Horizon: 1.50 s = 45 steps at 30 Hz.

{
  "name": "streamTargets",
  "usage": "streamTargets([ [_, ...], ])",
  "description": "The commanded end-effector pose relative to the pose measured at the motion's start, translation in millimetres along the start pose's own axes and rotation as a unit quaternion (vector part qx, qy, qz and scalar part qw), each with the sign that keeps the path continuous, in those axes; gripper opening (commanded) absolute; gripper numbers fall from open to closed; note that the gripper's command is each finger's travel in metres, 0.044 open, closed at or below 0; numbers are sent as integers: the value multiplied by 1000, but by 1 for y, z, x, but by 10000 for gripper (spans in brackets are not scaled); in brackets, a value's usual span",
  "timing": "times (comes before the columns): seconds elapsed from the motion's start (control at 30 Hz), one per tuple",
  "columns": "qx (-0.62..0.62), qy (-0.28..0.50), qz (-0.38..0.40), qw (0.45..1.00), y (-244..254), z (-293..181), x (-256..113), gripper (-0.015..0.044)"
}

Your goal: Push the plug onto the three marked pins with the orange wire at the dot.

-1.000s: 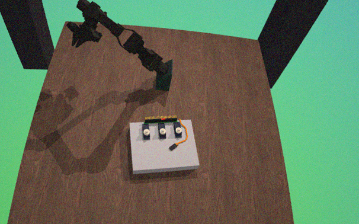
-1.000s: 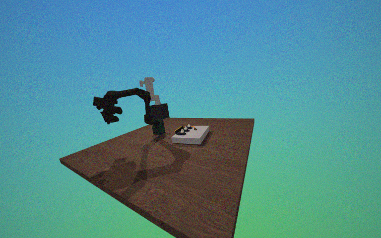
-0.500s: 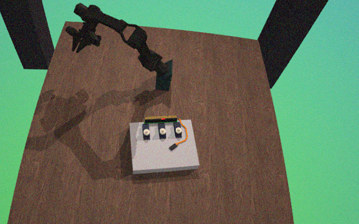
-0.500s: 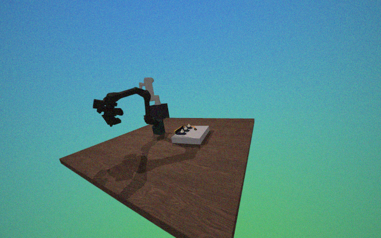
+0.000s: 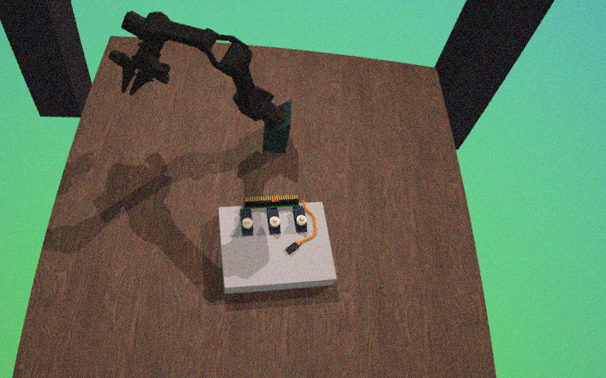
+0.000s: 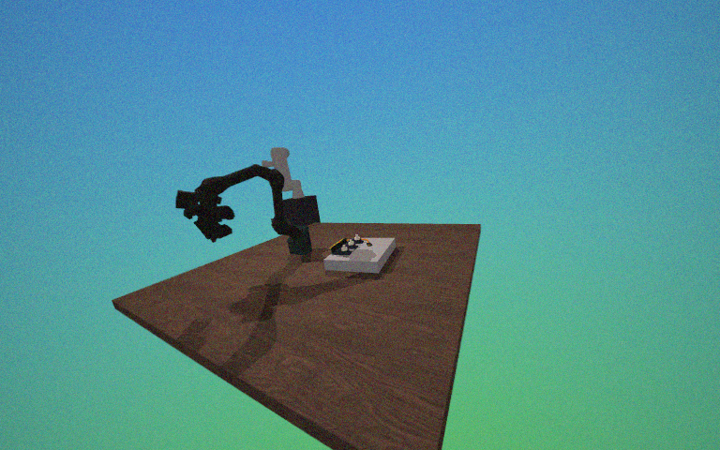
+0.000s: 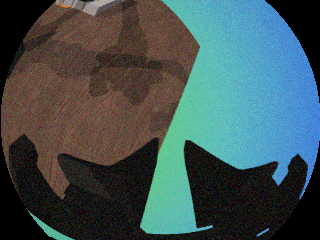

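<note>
My gripper (image 5: 127, 91) (image 6: 214, 240) (image 7: 171, 143) is open and empty, its fingertips a little apart. It hangs high at the far left of the table, well away from the holder. The small dark plug (image 5: 292, 248) lies on top of the pale grey holder (image 5: 289, 274) (image 6: 352, 266), at an angle. Its orange lead (image 5: 316, 227) curves up to the rightmost servo (image 5: 300, 220). The pin row (image 5: 270, 198) runs along the holder's edge nearest the arm base, with a small red mark (image 5: 276, 200) near its middle. The dot and the plug's holes are too small to tell.
Two more servos (image 5: 247, 223) (image 5: 274, 222) with white horns stand beside the first. The arm base (image 5: 276, 129) (image 6: 299, 241) stands behind the pin row. Two dark pillars (image 5: 30, 12) (image 5: 487, 58) rise at the table's far corners. Arm shadows cross the wooden table (image 5: 401, 192) (image 6: 371, 328).
</note>
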<state>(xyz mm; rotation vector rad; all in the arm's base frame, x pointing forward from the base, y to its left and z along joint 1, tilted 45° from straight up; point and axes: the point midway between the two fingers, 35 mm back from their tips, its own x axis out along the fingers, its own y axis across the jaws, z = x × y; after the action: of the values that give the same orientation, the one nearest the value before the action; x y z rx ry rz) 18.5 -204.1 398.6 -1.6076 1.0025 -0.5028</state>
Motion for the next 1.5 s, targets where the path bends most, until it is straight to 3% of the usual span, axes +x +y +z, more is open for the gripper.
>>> streamTargets([
  [0.0,19,-12,2,1000,3,4,7,115],
  [1.47,195,-144,18,970,1,71,71,115],
])
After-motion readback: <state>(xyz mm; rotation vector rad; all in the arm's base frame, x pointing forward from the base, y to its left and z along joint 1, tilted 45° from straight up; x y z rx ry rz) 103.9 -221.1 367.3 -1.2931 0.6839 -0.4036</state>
